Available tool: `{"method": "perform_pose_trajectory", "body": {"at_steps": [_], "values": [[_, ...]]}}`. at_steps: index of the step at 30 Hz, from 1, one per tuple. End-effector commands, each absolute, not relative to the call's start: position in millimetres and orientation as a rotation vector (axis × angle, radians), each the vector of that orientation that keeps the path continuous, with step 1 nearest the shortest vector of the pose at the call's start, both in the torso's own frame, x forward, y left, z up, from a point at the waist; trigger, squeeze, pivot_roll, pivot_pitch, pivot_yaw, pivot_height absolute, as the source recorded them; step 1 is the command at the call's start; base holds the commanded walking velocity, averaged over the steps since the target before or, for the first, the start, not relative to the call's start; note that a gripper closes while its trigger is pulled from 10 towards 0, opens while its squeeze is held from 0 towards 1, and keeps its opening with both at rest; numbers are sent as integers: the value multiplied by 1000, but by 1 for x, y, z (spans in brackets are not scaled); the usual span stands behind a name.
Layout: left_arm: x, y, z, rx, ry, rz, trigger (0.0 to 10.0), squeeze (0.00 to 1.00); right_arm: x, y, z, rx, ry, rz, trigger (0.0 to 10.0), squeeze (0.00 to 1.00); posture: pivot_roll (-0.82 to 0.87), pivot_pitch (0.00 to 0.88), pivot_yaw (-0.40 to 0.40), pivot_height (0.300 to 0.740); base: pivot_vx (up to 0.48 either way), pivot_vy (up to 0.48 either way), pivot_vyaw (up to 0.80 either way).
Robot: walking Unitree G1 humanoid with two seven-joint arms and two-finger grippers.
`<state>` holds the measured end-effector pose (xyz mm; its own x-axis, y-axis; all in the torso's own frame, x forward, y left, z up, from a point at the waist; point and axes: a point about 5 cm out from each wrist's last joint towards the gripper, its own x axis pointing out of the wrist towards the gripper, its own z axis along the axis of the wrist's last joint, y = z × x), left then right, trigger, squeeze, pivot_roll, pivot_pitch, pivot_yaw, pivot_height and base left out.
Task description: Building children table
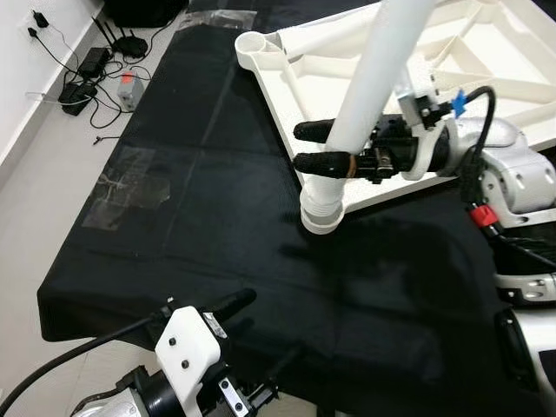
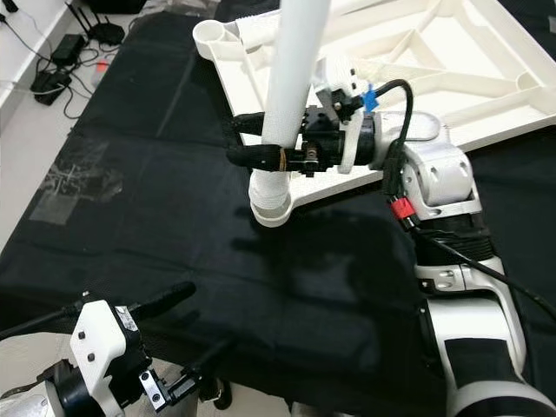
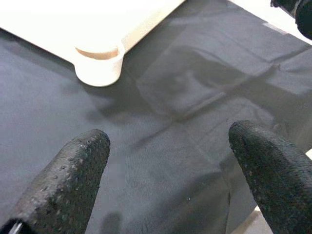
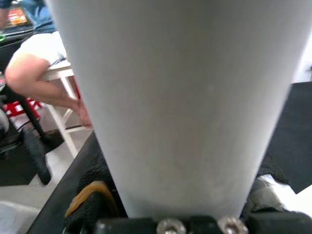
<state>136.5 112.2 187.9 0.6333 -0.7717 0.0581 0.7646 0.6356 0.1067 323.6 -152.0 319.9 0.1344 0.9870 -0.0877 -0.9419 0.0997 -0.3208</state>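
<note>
Left eye view: one table leg, right end effector clamping.

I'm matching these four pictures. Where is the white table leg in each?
Left eye view: white table leg, upper centre, gripped by right gripper.
Right eye view: upper centre.
Left wrist view: its threaded end, upper left.
Right wrist view: close up.
Shared landmark: black cloth.

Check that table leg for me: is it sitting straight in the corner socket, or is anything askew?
The table leg leans, held in the right gripper. Its threaded end sits at the tabletop's corner, but whether it's seated squarely is unclear.
</note>
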Motion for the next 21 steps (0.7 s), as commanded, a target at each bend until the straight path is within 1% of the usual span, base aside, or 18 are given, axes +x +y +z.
{"method": "perform_pose_trajectory", "body": {"at_steps": [1, 10, 21], "values": [[135, 112, 182, 71, -73, -885, 10000, 0, 318, -149, 318, -360, -162, 1472, 10000, 0, 59, 392, 43, 740, 0, 0, 0], [136, 111, 180, 76, -87, -883, 10000, 0, 320, -139, 307, -536, -161, 1392, 10000, 0, 61, 393, 44, 740, 0, 0, 0], [137, 110, 179, 78, -97, -886, 10000, 0, 311, -133, 301, -587, -142, 1389, 10000, 0, 53, 396, 42, 740, 0, 0, 0]]}}
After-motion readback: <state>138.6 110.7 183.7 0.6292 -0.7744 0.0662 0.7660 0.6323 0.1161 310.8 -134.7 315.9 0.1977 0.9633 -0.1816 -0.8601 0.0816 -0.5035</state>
